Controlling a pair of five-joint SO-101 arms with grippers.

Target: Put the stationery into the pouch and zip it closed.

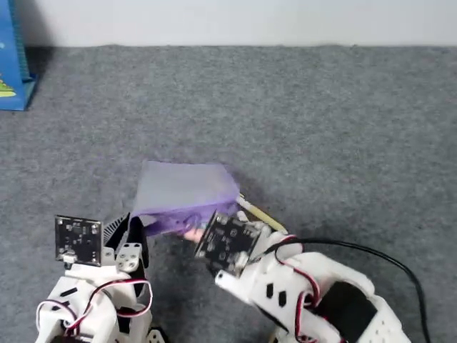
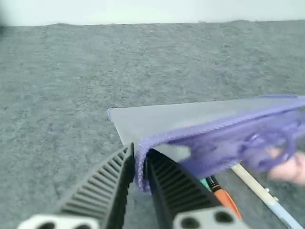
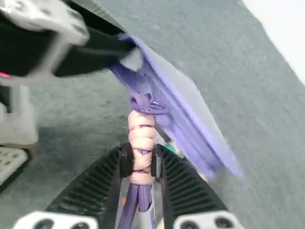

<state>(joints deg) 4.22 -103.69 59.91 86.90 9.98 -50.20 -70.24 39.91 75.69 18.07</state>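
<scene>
Pinching the pouch [image 2: 200, 129] by one corner, the left gripper [image 2: 138, 162] has both jaws pressed onto the purple fabric, w/ the edge squeezed between them. The right gripper [image 3: 140, 153] is clamped on the pink braided pull cord [image 3: 141, 138], which hangs from the zip ring partway along the pouch's zip edge. In the high view the pouch [image 1: 184, 189] sits just left of centre, a bit below the middle of the frame. It is held off the grey mat [image 1: 321, 107] along its near edge, btwn the left gripper [image 1: 136, 227] at lower left and the right arm at lower centre. Pens [image 2: 222, 194] lie close under the pouch on the mat, one orange and black, one white. A pale one [image 1: 260, 214] pokes out at the pouch's lower right edge; whether any part is inside, can't tell. A blue box [image 1: 11, 61] stands at the upper left edge, and a black cable [image 1: 371, 251] runs along the right arm.
</scene>
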